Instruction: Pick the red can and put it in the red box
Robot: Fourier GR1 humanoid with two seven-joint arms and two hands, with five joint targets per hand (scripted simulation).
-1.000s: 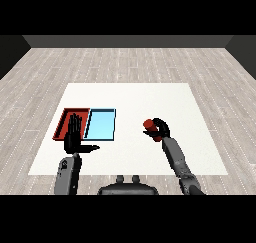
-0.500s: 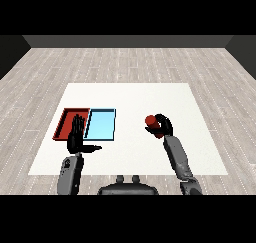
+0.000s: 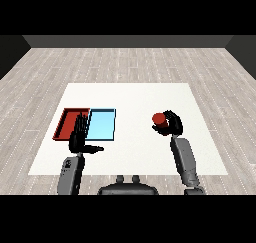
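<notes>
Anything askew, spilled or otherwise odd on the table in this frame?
Nothing stands out. The red tray and light blue tray lie flat, side by side and square to each other. The right hand is curled round the red can, well right of the trays. The left hand is open in front of the trays.

Bare white table top [image 3: 135,99] lies between black right hand [image 3: 171,124], curled round red can [image 3: 159,119], and flat red tray [image 3: 66,122]. Light blue tray [image 3: 102,124] lies between them. Open black left hand [image 3: 80,138] overlaps red tray's near edge.
</notes>
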